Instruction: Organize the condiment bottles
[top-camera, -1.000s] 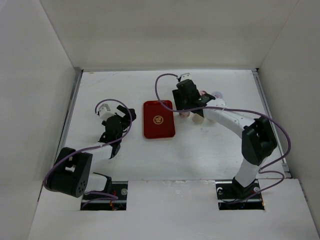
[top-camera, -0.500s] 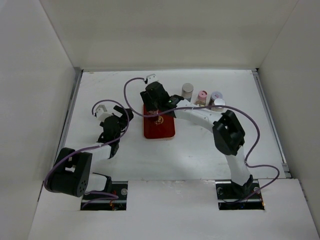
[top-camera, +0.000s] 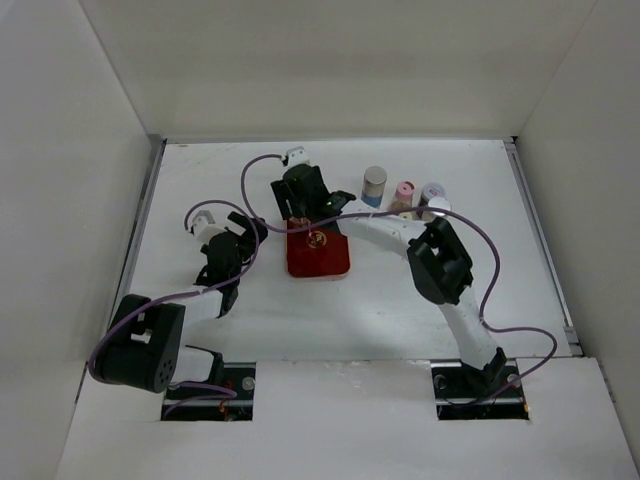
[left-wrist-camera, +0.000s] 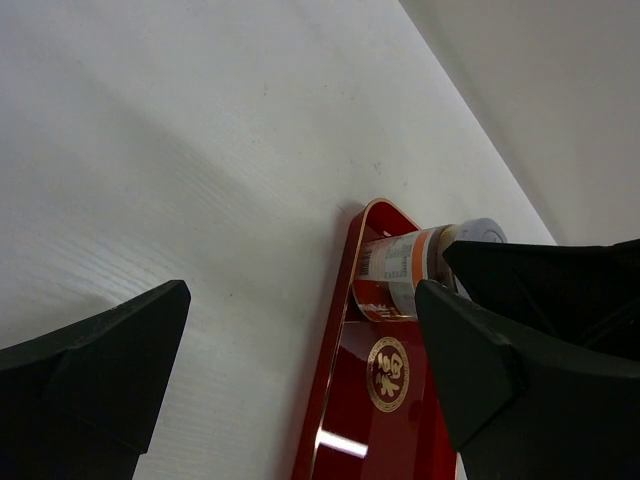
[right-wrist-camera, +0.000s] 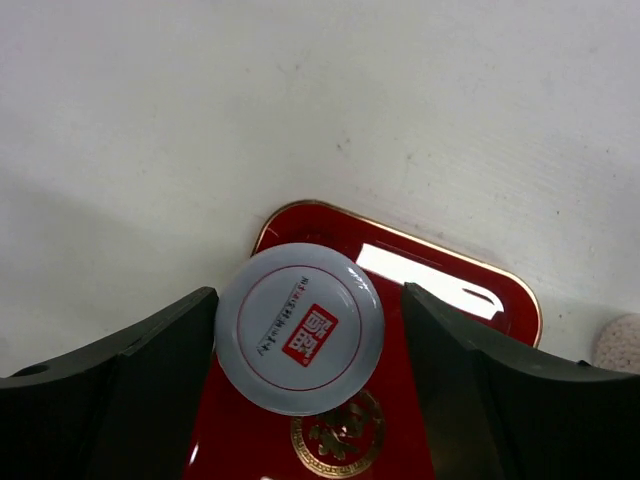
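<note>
The right hand (right-wrist-camera: 308, 300) reaches across the white counter (top-camera: 220, 170) to the far left corner of the red tray (right-wrist-camera: 470, 300); its two dark fingers (right-wrist-camera: 120, 380) stand on either side of a small jar (right-wrist-camera: 300, 340) that sits upright on the tray; the jar has a pale round cap with a red mark in the middle, and the left wrist view shows an orange and white label on its side. The jaws are parted wider than the cap; a strip of red tray shows between the cap and one finger, while the other finger's edge lies right against the cap's outline, and I cannot tell whether it touches; the hand does not clamp the jar. A gold round emblem (left-wrist-camera: 387, 373) is printed on the tray just near of the jar.

The other condiment bottles stand in a loose group on the counter to the right of the tray, apart from it: a taller one with a silver-grey cap and blue label (top-camera: 374, 185); a pink-capped jar (top-camera: 404, 191); a lavender-capped jar (top-camera: 432, 190); and a pale-capped jar (top-camera: 439, 206) just in front of that one.

The left hand (left-wrist-camera: 300, 300) hangs over bare counter to the left of the tray; its fingers are spread wide with nothing between them.
</note>
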